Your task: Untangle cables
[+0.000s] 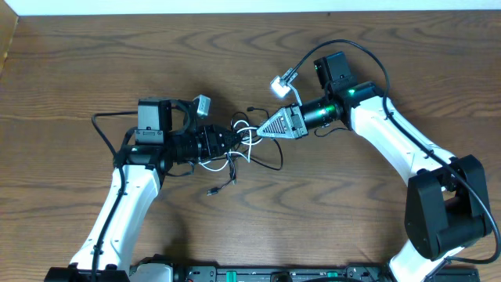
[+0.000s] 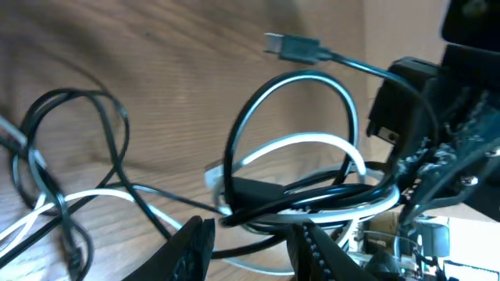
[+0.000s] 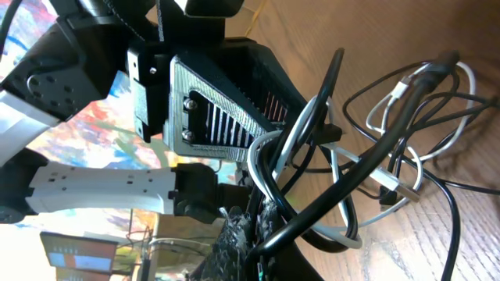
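Observation:
The cables [image 1: 266,160] are a small knot of thin black and white cords at the middle of the table, between my two grippers. One black plug end [image 1: 211,190] trails toward the front. My left gripper [image 1: 239,139] reaches in from the left. In its wrist view the left gripper [image 2: 251,248] has its fingers apart, and black and white strands [image 2: 297,144] cross the gap and loop above it. A plug [image 2: 293,48] sticks up behind them. My right gripper [image 1: 257,133] comes from the right. Its fingers [image 3: 273,222] are pressed together on strands of the tangle [image 3: 344,168].
The wooden table [image 1: 94,63] runs to a pale far edge at the top. The left arm's grey ribbed gripper body [image 3: 226,109] fills the upper left of the right wrist view. A loose black loop [image 2: 70,101] lies right of the knot. The arm bases stand at the front edge.

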Motion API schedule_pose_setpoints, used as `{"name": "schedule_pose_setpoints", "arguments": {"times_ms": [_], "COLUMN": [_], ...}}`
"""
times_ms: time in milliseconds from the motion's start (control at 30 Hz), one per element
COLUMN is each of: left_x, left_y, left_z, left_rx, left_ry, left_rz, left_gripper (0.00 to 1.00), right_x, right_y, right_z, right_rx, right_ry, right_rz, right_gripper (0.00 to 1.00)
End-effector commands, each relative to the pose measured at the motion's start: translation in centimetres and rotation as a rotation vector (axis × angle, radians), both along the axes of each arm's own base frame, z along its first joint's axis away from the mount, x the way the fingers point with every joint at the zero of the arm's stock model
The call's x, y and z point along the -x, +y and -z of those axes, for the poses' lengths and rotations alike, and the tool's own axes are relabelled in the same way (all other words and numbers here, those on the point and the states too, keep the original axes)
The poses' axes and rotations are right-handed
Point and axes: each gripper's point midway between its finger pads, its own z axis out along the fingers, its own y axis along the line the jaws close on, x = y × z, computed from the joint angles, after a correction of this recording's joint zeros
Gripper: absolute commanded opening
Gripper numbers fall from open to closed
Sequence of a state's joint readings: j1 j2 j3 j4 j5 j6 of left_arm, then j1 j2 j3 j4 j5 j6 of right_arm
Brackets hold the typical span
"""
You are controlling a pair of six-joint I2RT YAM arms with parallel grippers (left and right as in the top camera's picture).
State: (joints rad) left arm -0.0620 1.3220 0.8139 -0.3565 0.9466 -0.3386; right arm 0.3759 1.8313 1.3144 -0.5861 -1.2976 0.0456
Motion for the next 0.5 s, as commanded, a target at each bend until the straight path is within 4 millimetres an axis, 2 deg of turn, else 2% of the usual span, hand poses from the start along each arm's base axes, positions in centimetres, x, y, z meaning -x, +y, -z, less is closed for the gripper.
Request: {"name": "schedule_pose_setpoints", "arguments": {"times_ms": [0,167,300,400,467], "left_x": [0.1,0.1,-0.1,-0.6,-1.3], "left_y": [-0.5,-0.6,-0.7,-0.6,-0.6], "left_z": [-0.6,-0.4,0.8,1.3,1.0], "left_rx": [0.026,0.017,-0.028,-0.058,-0.058], "left_ry": [-0.018,-0.016,0.001,-0.008,-0.047], "left_rz": [0.033,0.034,0.025,0.012,0.008], "left_gripper": [0.36,0.36,0.36,0.36,0.36], "right_x": [0.6,0.9,1.1,1.2,1.4], "right_y": [0.1,0.2,0.2,0.2,0.2], "right_z": [-1.6,-2.0,-2.4,-2.5,-2.8], "right_rx": [-0.068,-0.089,-0.112,-0.117,-0.132], "right_ry": [0.022,0.027,0.033,0.035,0.04], "right_rz": [-0.033,-0.047,-0.062,-0.065,-0.074], "right_gripper": [0.01,0.01,0.01,0.01,0.01]}}
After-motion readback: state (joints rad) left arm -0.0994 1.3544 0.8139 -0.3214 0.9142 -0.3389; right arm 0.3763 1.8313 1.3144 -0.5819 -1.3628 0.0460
